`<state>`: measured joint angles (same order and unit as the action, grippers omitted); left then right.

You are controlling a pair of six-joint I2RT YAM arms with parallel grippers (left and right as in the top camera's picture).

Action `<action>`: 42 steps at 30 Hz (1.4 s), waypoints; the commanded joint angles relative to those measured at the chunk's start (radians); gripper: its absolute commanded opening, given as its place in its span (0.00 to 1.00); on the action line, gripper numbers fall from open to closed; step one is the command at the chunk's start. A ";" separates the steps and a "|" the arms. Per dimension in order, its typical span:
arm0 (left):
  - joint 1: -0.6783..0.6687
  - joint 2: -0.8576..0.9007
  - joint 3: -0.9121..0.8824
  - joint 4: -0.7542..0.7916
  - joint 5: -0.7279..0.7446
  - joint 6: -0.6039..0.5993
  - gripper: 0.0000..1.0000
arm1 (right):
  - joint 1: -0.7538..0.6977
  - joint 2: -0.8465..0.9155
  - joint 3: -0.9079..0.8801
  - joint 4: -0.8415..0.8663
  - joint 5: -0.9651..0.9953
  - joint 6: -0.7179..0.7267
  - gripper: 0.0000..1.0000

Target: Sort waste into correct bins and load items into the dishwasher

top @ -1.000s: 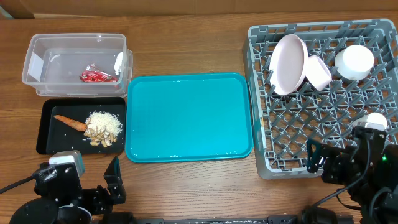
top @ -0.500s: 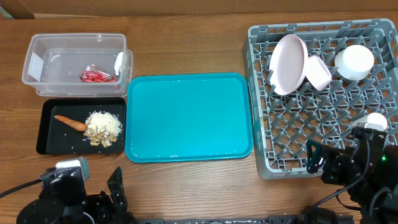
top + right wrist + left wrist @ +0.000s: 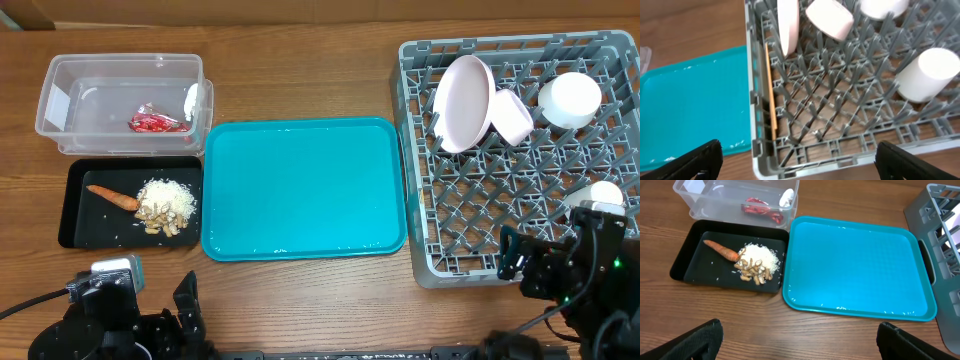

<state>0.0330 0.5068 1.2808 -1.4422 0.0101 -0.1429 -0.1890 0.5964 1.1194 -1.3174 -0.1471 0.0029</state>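
The clear tub (image 3: 62,108) holds the red wrapper (image 3: 152,123) and the white tissue (image 3: 191,98). The black tray (image 3: 80,222) holds the carrot stick (image 3: 112,197) and the beige scraps (image 3: 165,207). The grey rack (image 3: 408,160) holds the plate (image 3: 462,102), the bowl (image 3: 510,116) and two cups (image 3: 571,98) (image 3: 604,193). The chopsticks (image 3: 771,90) lie inside the rack's left wall. My left gripper (image 3: 800,345) is open and empty above bare wood, in front of the black tray. My right gripper (image 3: 800,162) is open and empty over the rack's near edge.
The teal tray (image 3: 305,190) lies empty between the bins and the rack, with small droplets on it. It also shows in the left wrist view (image 3: 855,265). Both arms sit at the table's near edge.
The left arm has drawn back a little toward the near edge. The right arm has shifted slightly right. Nothing on the table has moved.
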 commanded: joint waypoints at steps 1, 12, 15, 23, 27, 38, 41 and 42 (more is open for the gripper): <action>-0.001 0.002 -0.005 0.002 -0.014 -0.003 1.00 | 0.055 -0.065 -0.009 0.051 0.079 -0.004 1.00; -0.001 0.002 -0.005 0.002 -0.014 -0.003 1.00 | 0.149 -0.352 -0.473 0.585 -0.006 -0.004 1.00; -0.001 0.002 -0.005 0.002 -0.014 -0.003 1.00 | 0.151 -0.410 -0.639 0.802 -0.042 -0.003 1.00; -0.001 0.002 -0.005 0.002 -0.014 -0.003 1.00 | 0.151 -0.539 -0.989 1.234 -0.075 -0.004 1.00; -0.001 0.002 -0.005 0.002 -0.014 -0.003 1.00 | 0.151 -0.594 -1.089 1.329 -0.072 -0.005 1.00; -0.001 0.002 -0.005 0.002 -0.014 -0.003 1.00 | 0.151 -0.594 -1.111 1.255 -0.076 0.004 1.00; -0.001 0.002 -0.005 0.002 -0.014 -0.003 1.00 | 0.151 -0.594 -1.111 1.255 -0.076 0.004 1.00; -0.001 0.002 -0.005 0.002 -0.014 -0.003 1.00 | 0.151 -0.594 -1.111 1.255 -0.076 0.004 1.00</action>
<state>0.0330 0.5068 1.2751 -1.4441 0.0101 -0.1425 -0.0433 0.0132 0.0181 -0.0711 -0.2150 0.0002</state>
